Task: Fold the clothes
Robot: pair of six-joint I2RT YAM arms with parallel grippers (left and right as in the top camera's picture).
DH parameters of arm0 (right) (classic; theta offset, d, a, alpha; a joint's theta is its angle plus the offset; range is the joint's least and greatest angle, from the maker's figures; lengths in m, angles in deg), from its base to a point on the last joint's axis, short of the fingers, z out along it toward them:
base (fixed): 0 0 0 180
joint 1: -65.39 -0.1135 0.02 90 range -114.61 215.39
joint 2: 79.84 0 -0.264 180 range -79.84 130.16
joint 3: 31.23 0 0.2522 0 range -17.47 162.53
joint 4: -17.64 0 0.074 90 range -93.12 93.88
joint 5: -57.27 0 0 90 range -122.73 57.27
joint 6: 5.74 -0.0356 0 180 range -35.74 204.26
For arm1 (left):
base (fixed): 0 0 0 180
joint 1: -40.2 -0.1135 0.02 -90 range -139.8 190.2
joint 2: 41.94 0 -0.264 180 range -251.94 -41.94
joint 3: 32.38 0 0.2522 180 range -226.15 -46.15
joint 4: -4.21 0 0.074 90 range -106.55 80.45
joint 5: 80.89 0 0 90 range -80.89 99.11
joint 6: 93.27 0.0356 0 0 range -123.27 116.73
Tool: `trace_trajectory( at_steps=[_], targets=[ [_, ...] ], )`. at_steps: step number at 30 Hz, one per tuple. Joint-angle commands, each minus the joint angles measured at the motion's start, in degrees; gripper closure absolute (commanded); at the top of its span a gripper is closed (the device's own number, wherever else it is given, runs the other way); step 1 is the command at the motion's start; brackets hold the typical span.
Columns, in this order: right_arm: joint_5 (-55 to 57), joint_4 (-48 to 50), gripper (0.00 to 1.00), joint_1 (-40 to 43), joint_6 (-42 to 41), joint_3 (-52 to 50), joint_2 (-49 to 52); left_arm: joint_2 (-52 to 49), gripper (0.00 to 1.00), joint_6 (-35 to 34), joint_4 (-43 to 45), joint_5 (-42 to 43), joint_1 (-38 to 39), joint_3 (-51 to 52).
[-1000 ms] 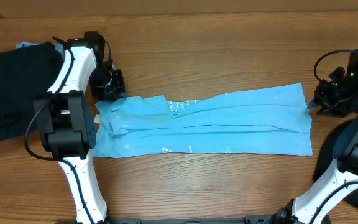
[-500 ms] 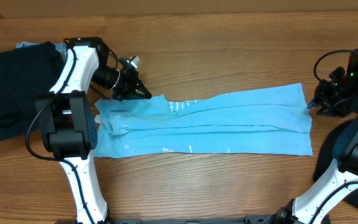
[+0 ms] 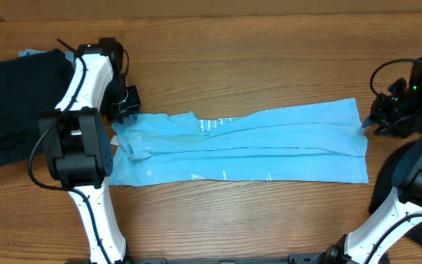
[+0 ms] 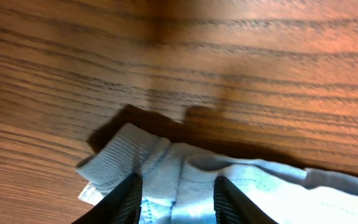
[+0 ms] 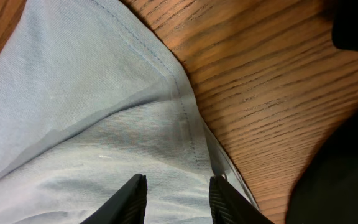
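So, the light blue T-shirt lies folded into a long strip across the table, with black garments piled at my left end. My left gripper sits half-spread over the ribbed collar. My right gripper is half-spread over the hem corner. Can't tell if either pinches cloth.

We count one light blue T-shirt, lying between two grippers, the left gripper and the right gripper. We count two dark piles: a black heap beside the left gripper and a second black heap near the right gripper; how many pieces each holds we cannot tell. We also see one sliver of paler blue cloth at the far edge of the heap by the left gripper, and one wooden table.
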Motion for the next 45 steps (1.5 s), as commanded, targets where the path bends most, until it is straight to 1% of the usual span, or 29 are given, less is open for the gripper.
trace_trajectory(
  at_steps=[1, 4, 7, 8, 11, 13, 16, 17, 18, 20, 24, 26, 29, 30, 31, 32, 34, 37, 39, 41, 42, 45],
  targets=[
    [-0.6, 0.3, 0.63, -0.2, -0.2, 0.0, 0.1, 1.9, 0.53, -1.5, 1.3, -1.7, -0.3, -0.8],
    [-0.6, 0.2, 0.63, -0.2, -0.2, 0.0, 0.1, 1.9, 0.55, 1.7, 2.7, 2.7, -0.3, -0.7],
    [-0.6, 0.2, 0.63, -0.2, -0.2, 0.0, 0.1, 1.7, 0.56, 2.7, 2.6, 3.8, -0.2, -0.3],
    [-0.6, 0.2, 0.63, -0.2, -0.2, 0.0, 0.1, 1.7, 0.58, 2.9, 2.6, 3.9, -0.2, -0.2],
    [-0.6, 0.1, 0.63, -0.2, -0.2, 0.0, 0.1, 1.7, 0.62, 6.0, 3.0, 8.2, -0.2, 0.5],
    [-0.6, 0.0, 0.63, -0.2, -0.2, 0.0, 0.1, 1.7, 0.74, 6.5, 3.0, 8.4, -0.2, 0.5],
    [-0.6, 0.0, 0.63, -0.2, -0.2, 0.0, 0.1, 1.7, 0.81, 7.4, 2.5, 8.3, -0.2, 0.5],
    [-0.6, 0.0, 0.63, -0.2, -0.2, 0.0, 0.1, 1.7, 0.88, 7.7, 2.3, 8.3, -0.2, 0.5],
    [-0.6, 0.0, 0.63, -0.2, -0.2, 0.0, 0.1, 1.7, 0.92, 7.9, 2.2, 8.3, -0.2, 0.5],
    [-0.6, -0.2, 0.63, -0.2, -0.2, 0.0, 0.1, 1.7, 0.96, 8.2, 1.9, 8.3, -0.2, 0.5],
    [-0.5, -0.2, 0.63, -0.2, -0.2, 0.0, 0.1, 1.7, 0.96, 9.4, 1.4, 8.8, -0.2, 0.5],
    [-0.5, -0.2, 0.63, -0.2, -0.2, 0.0, 0.1, 2.8, 0.96, 15.5, 0.0, 16.5, 0.1, -0.8],
    [-0.5, -0.2, 0.63, -0.2, -0.2, 0.0, 0.1, 7.0, 0.96, 21.6, 0.2, 24.7, 1.5, -1.3],
    [-0.5, -0.2, 0.63, -0.2, -0.2, 0.0, 0.1, 10.8, 0.96, 27.2, -0.7, 31.1, 3.5, -1.3],
    [-0.5, -0.2, 0.63, -0.2, -0.2, 0.0, 0.1, 13.1, 0.96, 30.8, -1.7, 34.1, 4.8, -1.3],
    [-0.5, -0.2, 0.63, -0.2, -0.2, 0.0, 0.1, 16.0, 0.96, 33.7, -3.3, 34.8, 6.9, -1.3],
    [-0.5, -0.2, 0.63, -0.2, -0.2, 0.0, 0.1, 19.0, 0.96, 36.7, -7.1, 34.5, 9.8, -1.3],
    [-0.5, -0.2, 0.63, -0.2, -0.2, 0.0, 0.1, 19.5, 0.96, 37.7, -13.7, 30.8, 12.7, -1.2],
    [-0.5, -0.2, 0.63, -0.2, -0.2, 0.0, 0.1, 19.5, 0.96, 39.1, -17.9, 28.9, 13.2, -1.2],
    [-0.5, -0.2, 0.63, -0.2, -0.2, 0.0, 0.1, 19.5, 0.96, 40.0, -20.2, 28.9, 13.2, -1.2],
    [-0.5, -0.2, 0.63, -0.2, -0.2, 0.0, 0.1, 19.5, 0.96, 41.9, -22.3, 29.0, 13.2, -1.2],
    [-0.5, 0.0, 0.63, -0.2, -0.2, 0.0, 0.1, 19.5, 0.96, 42.3, -24.7, 29.4, 13.3, -1.2]
  ],
)
